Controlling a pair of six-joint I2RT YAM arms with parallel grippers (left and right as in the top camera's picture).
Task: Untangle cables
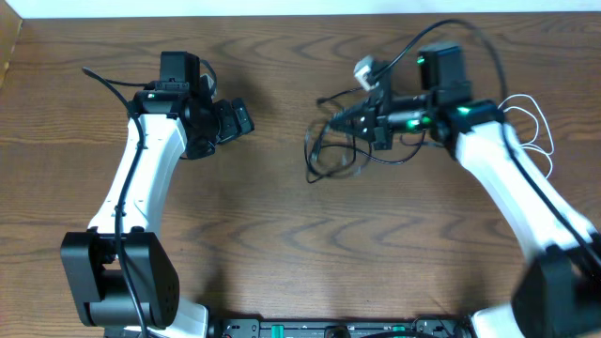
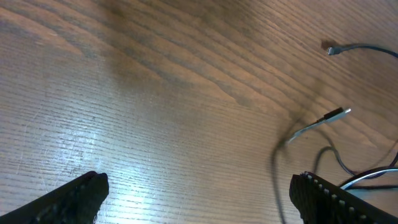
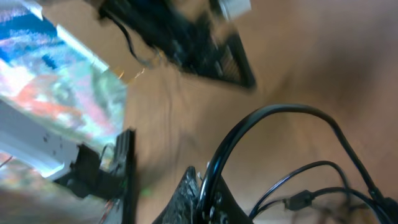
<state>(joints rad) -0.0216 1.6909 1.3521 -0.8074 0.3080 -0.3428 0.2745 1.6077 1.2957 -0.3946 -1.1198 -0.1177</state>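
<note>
The black cable (image 1: 324, 158) lies in loose loops at the table's middle, and one strand rises to my right gripper (image 1: 336, 118). In the right wrist view that gripper (image 3: 202, 180) is shut on the black cable (image 3: 273, 115), which arches up from between the fingers. A plug (image 3: 300, 200) and more strands lie lower right. Thin white cable loops (image 1: 531, 120) show beside the right forearm. My left gripper (image 1: 242, 119) hangs left of the tangle. It (image 2: 199, 190) is open over bare wood, with a blurred dark strand (image 2: 275, 168) near its right finger. Two small plug ends (image 2: 336, 114) (image 2: 331, 50) lie beyond.
The wooden table's back edge (image 1: 282, 13) runs along the top and its left edge (image 1: 7, 66) is close to the left arm. A pale block (image 1: 364, 68) sits above the right gripper. The arms' base rail (image 1: 338, 329) lines the front.
</note>
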